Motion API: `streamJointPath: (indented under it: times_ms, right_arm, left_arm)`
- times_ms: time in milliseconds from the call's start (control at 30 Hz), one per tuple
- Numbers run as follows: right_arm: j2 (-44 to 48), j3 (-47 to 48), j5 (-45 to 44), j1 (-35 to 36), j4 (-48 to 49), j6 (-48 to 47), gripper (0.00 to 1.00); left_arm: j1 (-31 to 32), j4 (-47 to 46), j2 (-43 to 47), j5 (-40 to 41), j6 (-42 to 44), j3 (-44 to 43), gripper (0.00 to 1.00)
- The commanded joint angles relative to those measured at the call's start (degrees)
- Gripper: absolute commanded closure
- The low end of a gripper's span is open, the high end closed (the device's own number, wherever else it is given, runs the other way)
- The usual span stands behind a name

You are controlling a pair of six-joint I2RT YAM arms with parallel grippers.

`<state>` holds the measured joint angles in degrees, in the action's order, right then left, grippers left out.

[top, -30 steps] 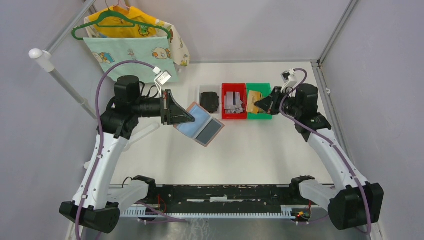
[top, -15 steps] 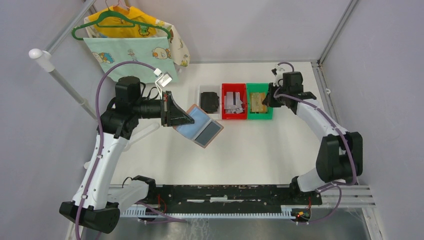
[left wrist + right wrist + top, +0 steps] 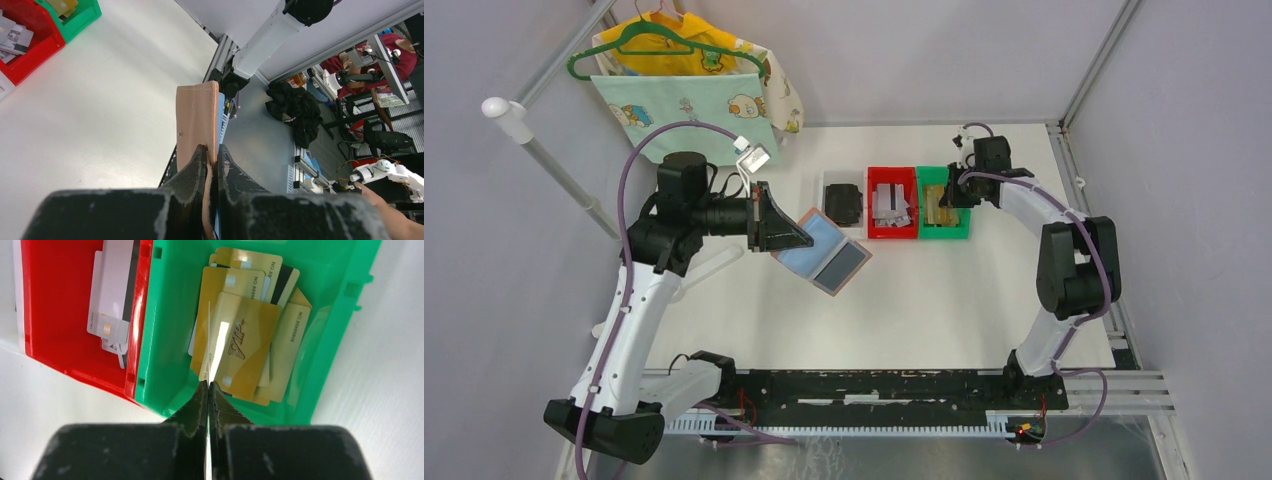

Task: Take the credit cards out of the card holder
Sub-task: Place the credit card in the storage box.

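The card holder point(image 3: 824, 251) hangs open above the table, pinkish-tan outside, blue-grey sleeves facing up. My left gripper point(image 3: 792, 236) is shut on its left edge. In the left wrist view the tan cover point(image 3: 196, 120) runs straight out from between the closed fingers of the left gripper point(image 3: 212, 151). My right gripper point(image 3: 945, 196) is over the green bin point(image 3: 957, 229). In the right wrist view the right gripper point(image 3: 208, 385) is shut on a thin pale credit card point(image 3: 215, 359), seen edge-on above the green bin point(image 3: 170, 330). More pale cards point(image 3: 112, 295) lie in the red bin point(image 3: 55, 305).
Golden-tan cards point(image 3: 245, 340) fill the green bin. The red bin point(image 3: 874, 228) sits to its left, then a white tray with a black blocky item point(image 3: 842, 202). Clothes on a green hanger point(image 3: 684, 80) hang at the back left beside a white pole point(image 3: 534, 140).
My right arm still reaches in from the right side, and has turned its gripper and lowered it towards the green bin. The left gripper and the open card holder have stayed nearly still.
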<state>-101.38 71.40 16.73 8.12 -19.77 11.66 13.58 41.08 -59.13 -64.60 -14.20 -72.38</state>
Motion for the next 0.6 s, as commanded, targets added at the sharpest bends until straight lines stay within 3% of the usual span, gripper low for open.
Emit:
streamJointPath:
  times_ms: [0, 133, 433, 567]
  right_arm:
    - [-3.2, 4.4, 2.5, 0.0, 2.6, 0.2, 1.00]
    - [-5.4, 6.8, 2.5, 0.1, 2.3, 0.0, 1.00]
    - [-3.4, 10.1, -3.9, 0.9, -0.8, -1.9, 0.63]
    - [0.9, 11.2, -6.9, 1.4, -2.5, -2.0, 0.56]
  left_arm:
    - [-0.1, -0.7, -0.3, -1.8, 2.0, -2.2, 0.98]
    - [-0.1, -0.7, -0.1, -2.0, 2.1, -2.2, 0.98]
    - [-0.2, -0.7, -0.3, -3.6, 1.9, -2.5, 0.98]
    - [-0.1, -0.8, -0.3, -3.8, 2.0, -3.0, 0.98]
